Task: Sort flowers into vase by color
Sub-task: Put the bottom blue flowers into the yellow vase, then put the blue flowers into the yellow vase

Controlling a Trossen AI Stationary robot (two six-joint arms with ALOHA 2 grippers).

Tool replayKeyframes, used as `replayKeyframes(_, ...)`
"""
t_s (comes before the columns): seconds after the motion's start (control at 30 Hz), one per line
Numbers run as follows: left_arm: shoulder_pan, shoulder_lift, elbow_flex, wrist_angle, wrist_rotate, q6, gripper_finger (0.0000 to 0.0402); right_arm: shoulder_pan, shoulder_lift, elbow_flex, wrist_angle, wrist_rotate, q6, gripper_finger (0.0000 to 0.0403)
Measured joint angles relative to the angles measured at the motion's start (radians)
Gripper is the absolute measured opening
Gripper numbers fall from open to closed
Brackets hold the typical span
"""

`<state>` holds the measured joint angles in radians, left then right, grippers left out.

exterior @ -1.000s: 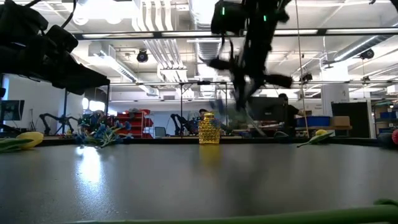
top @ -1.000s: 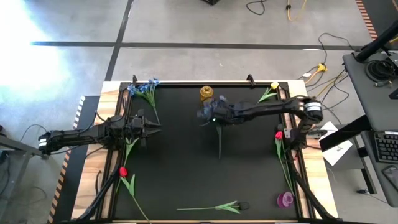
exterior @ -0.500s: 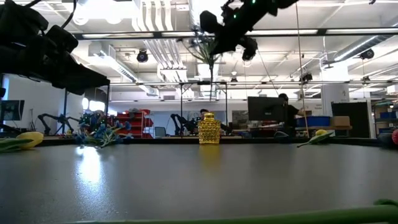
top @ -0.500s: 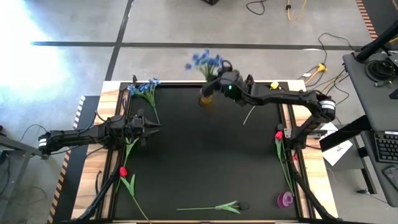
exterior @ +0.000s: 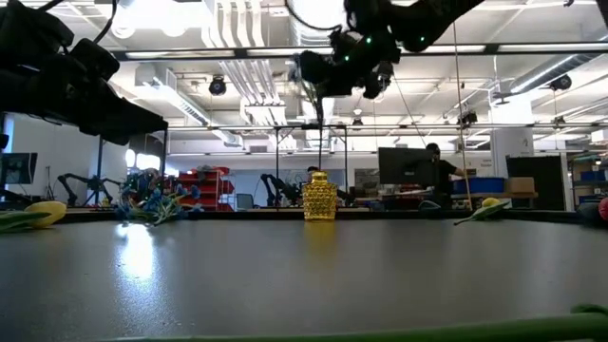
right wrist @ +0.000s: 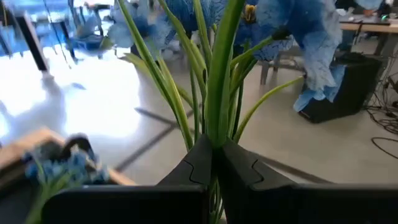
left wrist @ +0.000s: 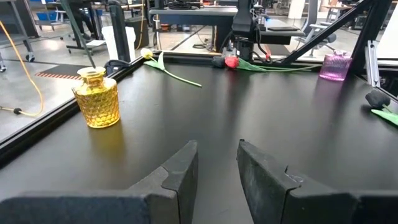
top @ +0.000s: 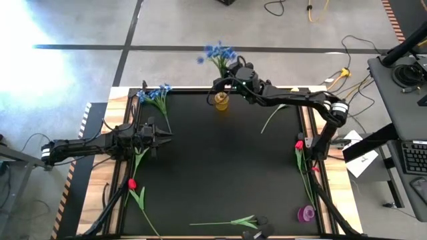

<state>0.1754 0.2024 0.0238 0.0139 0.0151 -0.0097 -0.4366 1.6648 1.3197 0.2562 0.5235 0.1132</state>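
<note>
Left gripper idles at frame left, jaws slightly apart, empty. Right gripper is clamped on the blue sprig, just above the yellow vase at top centre. Next: lower the stem into the neck.

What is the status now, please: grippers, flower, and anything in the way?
Right gripper shut on blue flower, high above yellow vase. Left gripper waits at left edge, fingers apart, holding nothing. Nothing blocks the vase.
</note>
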Motion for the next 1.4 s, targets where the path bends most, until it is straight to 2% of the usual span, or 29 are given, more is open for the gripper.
replayKeyframes(0.33, 0.000, 0.000, 0.000, 0.000, 0.000, 0.000, 0.0100, 0.001, 0.074, -0.001, -0.004, -0.046, -0.025, 0.0009)
replayKeyframes(0.47, 0.000, 0.003, 0.000, 0.018, -0.039, -0.017, 0.0100, 0.002, 0.073, 0.004, -0.056, -0.093, 0.006, 0.0026)
replayKeyframes(0.53, -0.001, 0.003, 0.000, 0.067, -0.034, -0.180, 0.0100, 0.002, 0.072, 0.012, -0.123, -0.095, 0.043, 0.0046)
replayKeyframes(0.63, -0.002, 0.001, 0.000, 0.168, -0.026, -0.629, 0.0100, 0.002, 0.072, 0.031, -0.213, -0.095, 0.072, 0.0086)
replayKeyframes(0.7, -0.002, 0.001, 0.000, 0.207, -0.069, -0.876, 0.0100, 0.002, 0.067, 0.045, -0.260, -0.096, 0.077, 0.0115)
replayKeyframes(0.87, -0.002, 0.005, 0.000, 0.208, -0.200, -0.972, 0.0100, 0.002, 0.064, 0.107, -0.437, -0.113, 0.144, 0.0187)
replayKeyframes(1.0, -0.001, 0.033, 0.011, 0.215, -0.225, -1.014, 0.0100, 0.010, 0.055, 0.191, -0.643, -0.114, 0.176, 0.0233)
replayKeyframes(1.07, -0.001, 0.066, 0.065, 0.138, -0.229, -1.004, 0.0100, 0.014, 0.047, 0.220, -0.731, -0.114, 0.175, 0.0252)
replayKeyframes(1.13, 0.000, 0.115, 0.150, -0.015, -0.264, -0.986, 0.0100, 0.020, 0.037, 0.239, -0.793, -0.113, 0.177, 0.0266)
replayKeyframes(1.27, 0.018, 0.266, 0.349, -0.379, -0.410, -0.956, 0.0100, 0.036, -0.012, 0.249, -0.868, -0.113, 0.178, 0.0287)
replayKeyframes(1.4, 0.084, 0.439, 0.517, -0.583, -0.536, -0.968, 0.0100, 0.057, -0.076, 0.249, -0.923, -0.112, 0.216, 0.0299)
